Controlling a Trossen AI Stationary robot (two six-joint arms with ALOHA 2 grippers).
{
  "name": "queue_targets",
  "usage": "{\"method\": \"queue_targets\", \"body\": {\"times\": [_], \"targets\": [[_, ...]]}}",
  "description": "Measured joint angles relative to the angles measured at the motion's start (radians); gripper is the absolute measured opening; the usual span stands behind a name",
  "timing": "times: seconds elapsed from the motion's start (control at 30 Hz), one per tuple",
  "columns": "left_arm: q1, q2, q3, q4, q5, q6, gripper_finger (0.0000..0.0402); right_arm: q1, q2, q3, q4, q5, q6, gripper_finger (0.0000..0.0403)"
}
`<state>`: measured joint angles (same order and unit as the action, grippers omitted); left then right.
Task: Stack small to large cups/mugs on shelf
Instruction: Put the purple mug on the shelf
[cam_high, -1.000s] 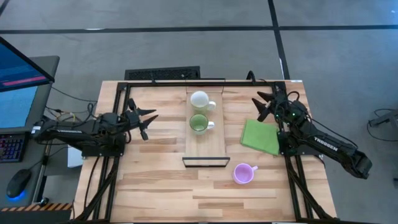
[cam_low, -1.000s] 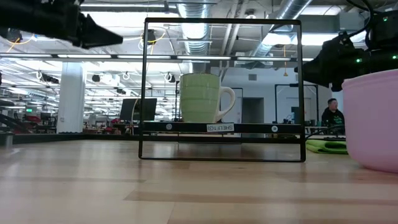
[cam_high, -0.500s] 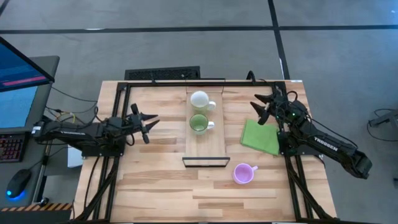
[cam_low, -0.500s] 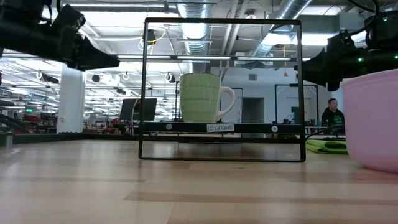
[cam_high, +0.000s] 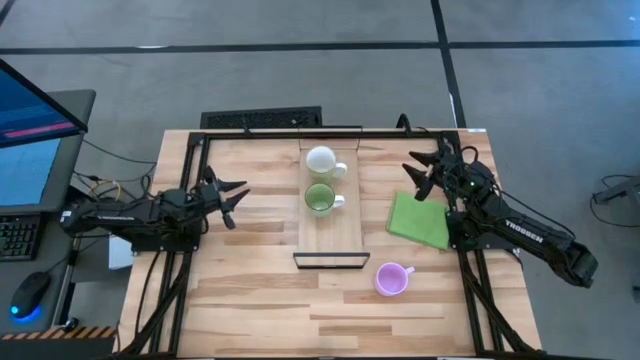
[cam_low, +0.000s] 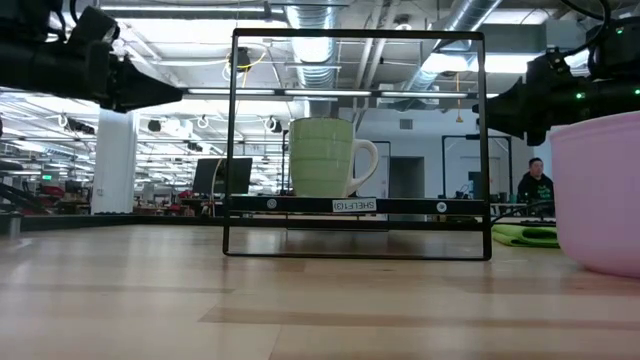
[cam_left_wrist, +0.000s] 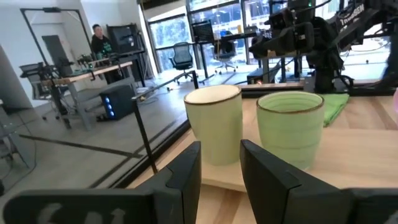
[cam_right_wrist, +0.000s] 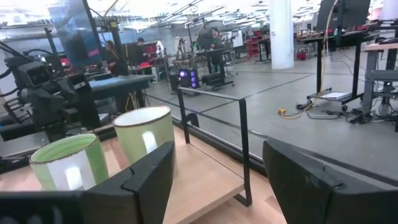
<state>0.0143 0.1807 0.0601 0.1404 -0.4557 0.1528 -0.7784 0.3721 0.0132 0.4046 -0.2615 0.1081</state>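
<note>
Two green mugs (cam_high: 320, 198) stand upright in a row on the shelf (cam_high: 336, 236), the one with the white inside at the far end. The light purple mug (cam_high: 391, 279) stands on the tabletop, to the right of the shelf's dark near lip. My left gripper (cam_high: 238, 203) hovers near the table's left edge, level and pointing at the two shelf mugs (cam_left_wrist: 289, 127). It is open by a narrow gap (cam_left_wrist: 219, 152) with nothing between its fingers. My right gripper (cam_high: 415, 175) hovers at the far right over the table, open wide (cam_right_wrist: 217, 162) and holding nothing.
A flat green cloth (cam_high: 420, 220) lies right of the shelf, under my right arm. A tall dark wire frame (cam_low: 357, 145) stands at the shelf's near end. Dark rails run along the table's left, right and far edges. A person (cam_low: 535, 182) is in the room far behind.
My left gripper has sunk a little, staying level, and its finger gap is unchanged. The mugs and the shelf have not moved.
</note>
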Motion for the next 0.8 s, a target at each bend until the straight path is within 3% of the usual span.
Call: {"method": "queue_targets", "body": {"times": [0.1,0.33,0.6,0.8], "targets": [[0.000,-0.063,0.000,-0.077,-0.002,-0.001,0.0103,0.000,0.000,0.000,0.000,-0.028,-0.003,0.0268],[0.000,-0.179,0.003,-0.227,-0.012,-0.016,0.0103,0.001,0.000,0.001,0.000,-0.235,-0.003,0.0268],[0.000,-0.176,0.008,-0.254,-0.013,0.023,0.0103,0.024,0.000,0.089,-0.020,-0.318,-0.005,0.0268],[0.000,-0.176,0.008,-0.256,-0.014,0.007,0.0103,0.109,0.003,0.259,-0.320,-0.317,-0.088,0.0268]]}}
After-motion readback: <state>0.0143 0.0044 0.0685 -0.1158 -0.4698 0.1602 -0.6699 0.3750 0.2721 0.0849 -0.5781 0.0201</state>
